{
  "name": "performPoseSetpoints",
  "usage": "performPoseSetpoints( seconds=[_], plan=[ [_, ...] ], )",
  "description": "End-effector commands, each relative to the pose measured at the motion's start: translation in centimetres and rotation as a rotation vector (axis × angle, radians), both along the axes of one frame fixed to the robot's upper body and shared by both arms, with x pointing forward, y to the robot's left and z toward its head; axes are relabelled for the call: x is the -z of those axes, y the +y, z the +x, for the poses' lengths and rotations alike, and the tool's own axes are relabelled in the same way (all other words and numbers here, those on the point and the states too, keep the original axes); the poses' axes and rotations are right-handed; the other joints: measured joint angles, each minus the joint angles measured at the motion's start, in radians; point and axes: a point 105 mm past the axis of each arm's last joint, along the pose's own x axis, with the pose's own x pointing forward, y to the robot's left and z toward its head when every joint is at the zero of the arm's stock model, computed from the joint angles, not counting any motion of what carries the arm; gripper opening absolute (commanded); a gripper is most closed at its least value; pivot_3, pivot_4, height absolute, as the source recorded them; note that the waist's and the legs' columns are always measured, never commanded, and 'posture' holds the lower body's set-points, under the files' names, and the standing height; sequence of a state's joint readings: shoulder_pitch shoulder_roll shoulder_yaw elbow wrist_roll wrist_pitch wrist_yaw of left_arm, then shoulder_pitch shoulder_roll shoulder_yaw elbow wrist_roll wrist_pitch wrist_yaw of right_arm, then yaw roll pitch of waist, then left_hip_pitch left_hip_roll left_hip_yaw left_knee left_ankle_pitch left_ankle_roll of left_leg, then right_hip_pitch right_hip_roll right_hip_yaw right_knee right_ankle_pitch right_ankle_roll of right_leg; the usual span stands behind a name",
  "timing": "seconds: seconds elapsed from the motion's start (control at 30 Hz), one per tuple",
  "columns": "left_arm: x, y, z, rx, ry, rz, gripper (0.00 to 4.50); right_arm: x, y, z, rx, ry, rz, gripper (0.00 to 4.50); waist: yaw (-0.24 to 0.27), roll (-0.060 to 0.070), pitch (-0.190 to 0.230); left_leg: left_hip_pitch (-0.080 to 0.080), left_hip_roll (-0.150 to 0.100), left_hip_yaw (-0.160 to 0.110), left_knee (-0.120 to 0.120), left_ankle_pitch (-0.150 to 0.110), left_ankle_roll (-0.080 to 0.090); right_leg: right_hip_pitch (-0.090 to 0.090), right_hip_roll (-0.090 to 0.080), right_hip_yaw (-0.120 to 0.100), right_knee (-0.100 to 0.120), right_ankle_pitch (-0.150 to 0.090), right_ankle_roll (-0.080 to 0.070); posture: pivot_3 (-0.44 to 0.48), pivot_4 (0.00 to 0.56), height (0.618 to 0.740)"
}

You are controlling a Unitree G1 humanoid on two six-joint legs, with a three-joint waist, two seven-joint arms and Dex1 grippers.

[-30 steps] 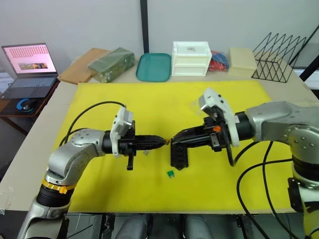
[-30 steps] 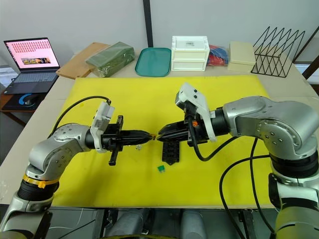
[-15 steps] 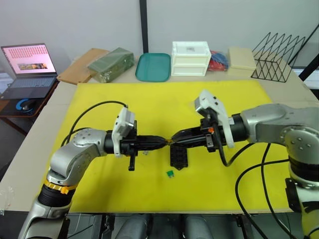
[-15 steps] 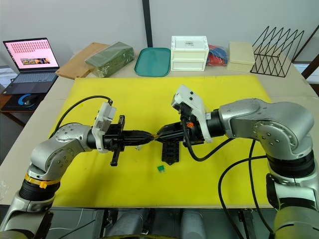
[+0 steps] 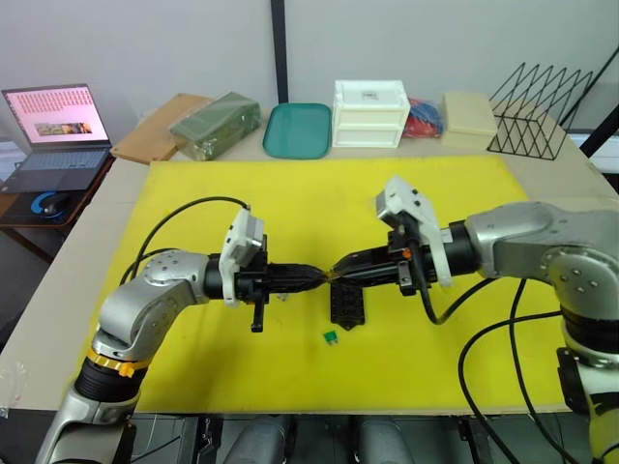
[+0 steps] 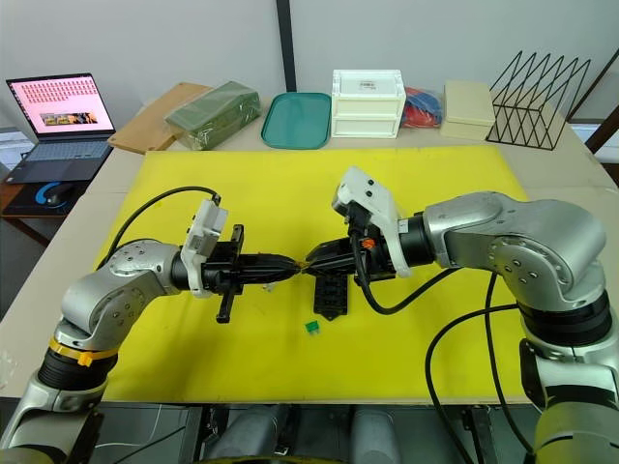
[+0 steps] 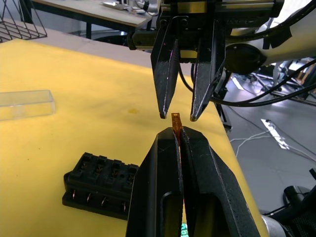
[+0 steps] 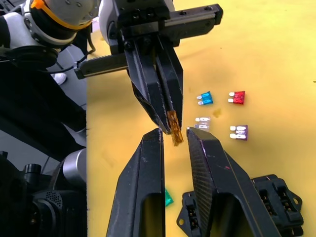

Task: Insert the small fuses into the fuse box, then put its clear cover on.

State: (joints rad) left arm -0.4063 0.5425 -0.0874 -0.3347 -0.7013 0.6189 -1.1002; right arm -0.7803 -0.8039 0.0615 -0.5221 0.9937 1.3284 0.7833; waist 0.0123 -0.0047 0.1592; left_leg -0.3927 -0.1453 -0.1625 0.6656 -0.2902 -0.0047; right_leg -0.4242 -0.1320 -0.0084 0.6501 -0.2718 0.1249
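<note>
My left gripper (image 7: 179,134) is shut on a small yellow-orange fuse (image 7: 176,120) that sticks out past its tips. My right gripper (image 8: 174,131) is open, its two fingertips straddling that fuse (image 8: 174,126) well above the yellow mat. The black fuse box (image 5: 346,304) lies on the mat right below the meeting point. A green fuse (image 5: 331,336) lies just in front of the box. Teal (image 8: 205,98), red (image 8: 237,97), grey (image 8: 201,120) and purple (image 8: 239,132) fuses lie loose on the mat nearby. The clear cover (image 7: 24,103) rests flat on the mat beyond the box.
A yellow mat (image 5: 193,367) covers the table. Along the back stand a white drawer unit (image 5: 370,114), a teal tray (image 5: 298,130), a green box (image 5: 217,124) and a black wire rack (image 5: 542,111). A laptop (image 5: 56,135) sits on a side table at far left.
My right gripper has shifted left until its open fingertips flank the fuse held by my left gripper. The left gripper has nudged slightly right, still holding the fuse.
</note>
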Motion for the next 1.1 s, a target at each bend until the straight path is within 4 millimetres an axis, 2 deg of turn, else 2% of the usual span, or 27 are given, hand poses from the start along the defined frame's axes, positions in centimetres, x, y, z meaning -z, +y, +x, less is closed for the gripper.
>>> performPoseSetpoints(
  seconds=[0.03, 0.43, 0.57, 0.93, 1.0, 1.1],
  plan=[
    [-1.3, -0.3, -0.5, 0.026, -0.061, -0.016, 0.03, -0.4, 0.0, -0.2, -0.012, -0.039, -0.001, 0.89, 0.000, 0.000, 0.000, 0.000, 0.000, 0.000, 0.000, 0.000, 0.000, 0.000, 0.000, 0.000, 0.000, 0.000, 0.000, 0.000, 0.150, 0.740],
    [-1.1, -0.3, -0.6, 0.021, -0.057, -0.014, 0.03, -0.2, 0.0, -0.3, -0.012, -0.038, -0.005, 0.89, 0.000, 0.000, 0.000, 0.000, 0.000, 0.000, 0.000, 0.000, 0.000, 0.000, 0.000, 0.000, 0.000, 0.000, 0.000, 0.000, 0.150, 0.740],
    [-1.1, -0.4, -0.6, 0.021, -0.058, -0.014, 0.00, -0.3, 0.1, -0.3, -0.016, -0.039, 0.000, 0.02, 0.000, 0.000, 0.000, 0.000, 0.000, 0.000, 0.000, 0.000, 0.000, 0.000, 0.000, 0.000, 0.000, 0.000, 0.000, 0.000, 0.150, 0.740],
    [-0.7, -0.5, -0.5, 0.018, -0.044, 0.008, 0.00, -0.5, 0.2, -0.5, -0.028, -0.031, 0.006, 0.02, 0.000, 0.000, 0.000, 0.000, 0.000, 0.000, 0.000, 0.000, 0.000, 0.000, 0.000, 0.000, 0.000, 0.000, 0.000, 0.000, 0.150, 0.740],
    [0.0, -0.4, -0.1, 0.000, 0.037, 0.076, 0.00, -0.4, 0.1, -0.6, -0.028, -0.034, -0.002, 0.02, 0.000, 0.000, 0.000, 0.000, 0.000, 0.000, 0.000, 0.000, 0.000, 0.000, 0.000, 0.000, 0.000, 0.000, 0.000, 0.000, 0.150, 0.740],
    [-0.1, -0.4, 0.6, -0.037, 0.081, 0.100, 0.70, -0.1, 0.0, -0.5, -0.024, -0.049, -0.024, 0.00, 0.001, 0.000, 0.000, 0.000, 0.000, 0.000, 0.000, 0.000, 0.000, 0.000, 0.000, 0.000, 0.000, 0.000, 0.000, 0.000, 0.150, 0.740]
  ],
)
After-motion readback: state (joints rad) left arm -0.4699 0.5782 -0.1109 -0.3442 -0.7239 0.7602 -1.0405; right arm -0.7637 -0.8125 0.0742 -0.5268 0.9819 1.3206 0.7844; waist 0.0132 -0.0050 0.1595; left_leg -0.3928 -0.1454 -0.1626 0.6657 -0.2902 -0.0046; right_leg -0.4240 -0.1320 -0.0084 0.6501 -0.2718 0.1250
